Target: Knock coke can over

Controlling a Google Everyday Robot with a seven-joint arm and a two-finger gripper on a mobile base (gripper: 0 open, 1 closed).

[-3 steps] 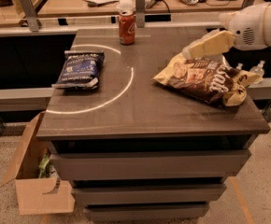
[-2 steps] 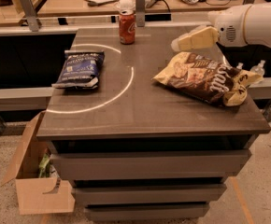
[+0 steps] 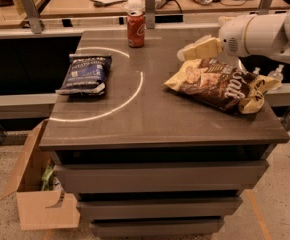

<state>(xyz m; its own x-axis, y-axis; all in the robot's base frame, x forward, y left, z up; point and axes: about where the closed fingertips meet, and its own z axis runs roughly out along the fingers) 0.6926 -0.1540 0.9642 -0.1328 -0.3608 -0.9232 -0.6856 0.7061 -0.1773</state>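
Note:
The coke can (image 3: pixel 136 28), small and red with a silver top, stands upright near the far edge of the dark table (image 3: pixel 150 119). My gripper (image 3: pixel 185 52) reaches in from the right, above the table and over the left end of the brown-and-yellow chip bag (image 3: pixel 220 84). It sits to the right of the can and a little nearer, well apart from it. A dark blue chip bag (image 3: pixel 85 74) lies at the table's left.
A white arc (image 3: pixel 130 96) is marked on the tabletop. An open cardboard box (image 3: pixel 35 194) stands on the floor at the lower left. Drawers run under the table. A bench with papers and metal posts (image 3: pixel 150 6) lies behind the table.
My gripper and arm have moved left across the table, toward the can, staying above the brown-and-yellow bag. The can and both bags have not moved.

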